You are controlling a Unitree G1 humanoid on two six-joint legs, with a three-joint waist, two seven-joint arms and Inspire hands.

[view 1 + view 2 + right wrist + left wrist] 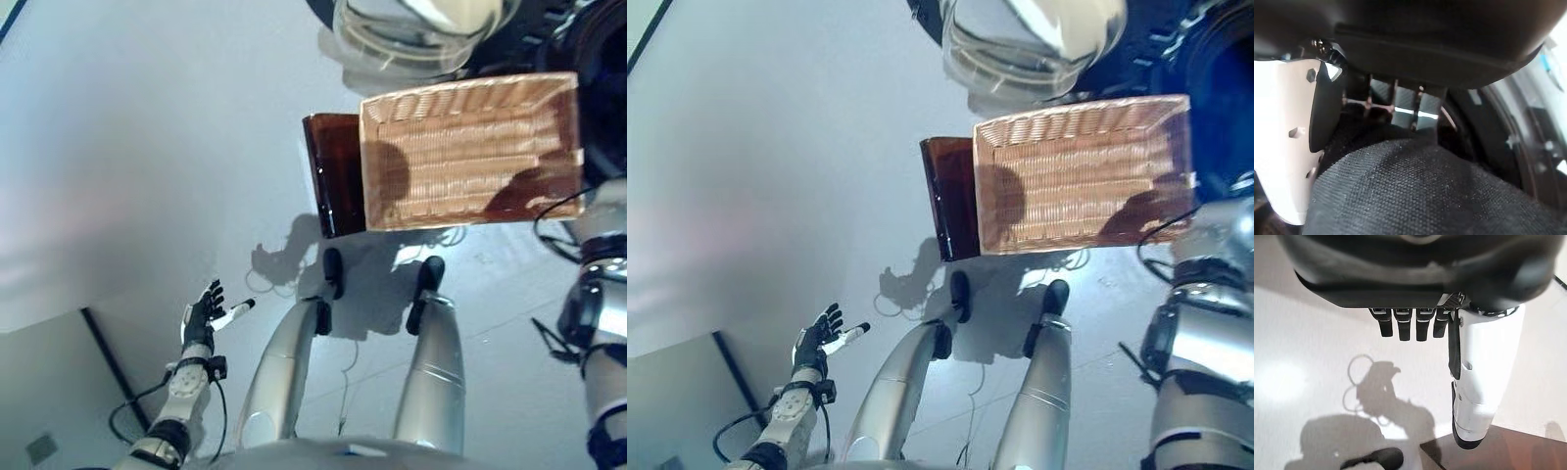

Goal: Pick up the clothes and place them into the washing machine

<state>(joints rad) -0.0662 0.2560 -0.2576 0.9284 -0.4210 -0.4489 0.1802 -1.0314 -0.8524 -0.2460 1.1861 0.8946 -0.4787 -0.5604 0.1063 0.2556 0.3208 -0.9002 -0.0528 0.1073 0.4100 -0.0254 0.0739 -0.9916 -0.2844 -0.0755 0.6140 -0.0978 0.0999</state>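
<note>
The wicker basket (470,147) rests on the dark brown box (333,176), and I see no clothes in it. My right arm reaches up into the washing machine's dark opening (1225,98). In the right wrist view my right hand (1440,34) is curled on a dark grey cloth (1425,191), with the white-covered thumb beside the cloth and the drum's rim (1508,137) just past it. My left hand (201,318) hangs low at the left with straight fingers and holds nothing. It also shows in the left wrist view (1415,264) above the floor.
The machine's round glass door (421,29) stands open above the basket. Pale grey floor stretches to the left. A dark strip (108,362) runs across the floor near my left hand.
</note>
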